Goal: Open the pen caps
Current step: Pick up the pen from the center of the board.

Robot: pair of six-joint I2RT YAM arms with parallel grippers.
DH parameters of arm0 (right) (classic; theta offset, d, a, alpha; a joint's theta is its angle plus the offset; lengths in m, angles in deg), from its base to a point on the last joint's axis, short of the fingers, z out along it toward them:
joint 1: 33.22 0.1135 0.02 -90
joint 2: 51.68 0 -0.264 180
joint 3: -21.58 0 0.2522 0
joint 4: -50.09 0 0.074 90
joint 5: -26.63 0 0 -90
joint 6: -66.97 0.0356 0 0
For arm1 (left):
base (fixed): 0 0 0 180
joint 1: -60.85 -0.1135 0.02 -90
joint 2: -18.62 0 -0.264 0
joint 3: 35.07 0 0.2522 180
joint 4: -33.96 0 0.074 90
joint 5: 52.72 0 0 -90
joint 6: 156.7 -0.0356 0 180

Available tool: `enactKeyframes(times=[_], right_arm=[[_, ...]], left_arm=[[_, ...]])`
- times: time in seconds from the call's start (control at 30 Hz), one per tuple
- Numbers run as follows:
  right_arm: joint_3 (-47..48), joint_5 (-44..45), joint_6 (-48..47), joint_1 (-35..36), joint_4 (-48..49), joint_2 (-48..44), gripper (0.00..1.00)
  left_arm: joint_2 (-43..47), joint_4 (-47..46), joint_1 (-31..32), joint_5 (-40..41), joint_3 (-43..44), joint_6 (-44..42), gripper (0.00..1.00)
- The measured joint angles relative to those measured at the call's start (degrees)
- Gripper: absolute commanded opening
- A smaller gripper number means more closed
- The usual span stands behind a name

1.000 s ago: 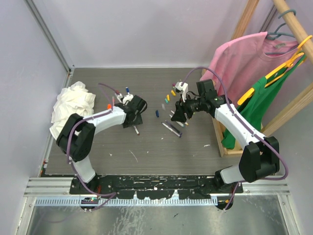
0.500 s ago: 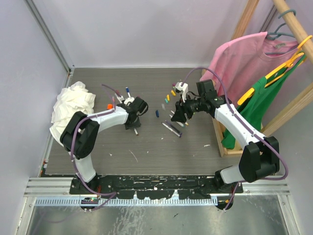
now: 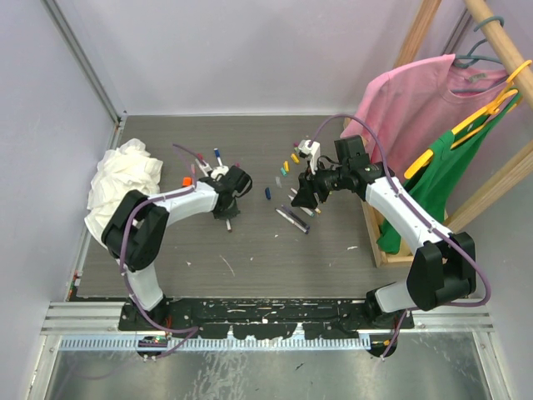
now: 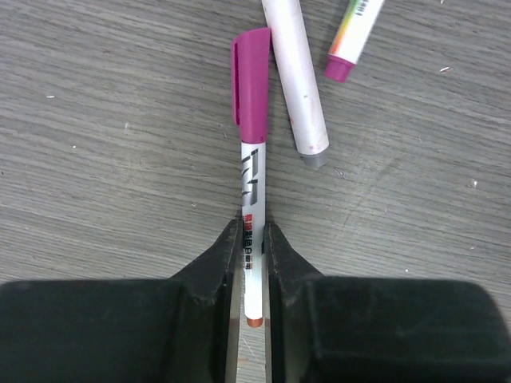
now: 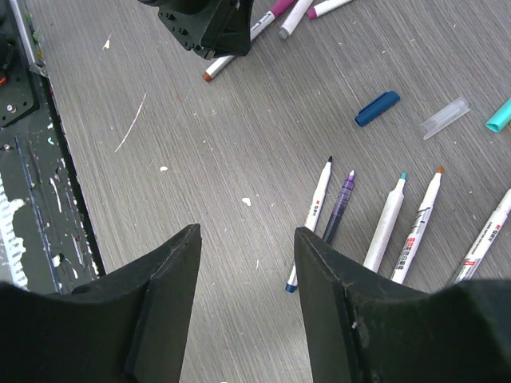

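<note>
Pen caps [image 3: 286, 167] lie scattered on the grey worktop [image 3: 250, 250], most of them loose near the right end effector [image 5: 247, 239]. Its wrist view shows a blue cap [image 5: 377, 108], a clear cap [image 5: 445, 117] and a teal cap [image 5: 499, 117], all well apart from its fingers, which stand spread over bare worktop. Near those caps lies a row of uncapped pens [image 5: 319, 195], their coloured tips bare.

One magenta cap [image 4: 251, 88] is still on its pen. It sits at the far end of a magenta-capped pen [image 4: 251, 191] with a white barrel, lying on the worktop. The left end effector [image 4: 251, 231] is clamped on that barrel toward its other end, one finger touching each side. The cap itself is clear of the fingers, straight ahead of them. Just beside it on the right lies a second white pen [image 4: 297, 80], and past that a third pen [image 4: 351, 36] with a magenta end.

Compared with a second ago, the left fingers have drawn together from a wider gap onto the barrel, and the left arm has shifted its pose slightly. The right arm and the loose caps have not moved.

An orange cap [image 3: 186, 181] lies between the left wrist and a white cloth [image 3: 125, 179].
</note>
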Motion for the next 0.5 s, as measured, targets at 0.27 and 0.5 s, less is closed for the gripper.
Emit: enactKeyframes(times=[0.27, 0.5], right_arm=[[0.0, -0.7, 0.1, 0.0, 0.0, 0.0, 0.55], [-1.2, -4.2, 1.5, 0.0, 1.4, 0.0, 0.55]], left_arm=[[2.9, -1.0, 0.0, 0.0, -3.7, 0.1, 0.00], [10.6, -2.1, 0.0, -0.9, -9.7, -0.1, 0.00]])
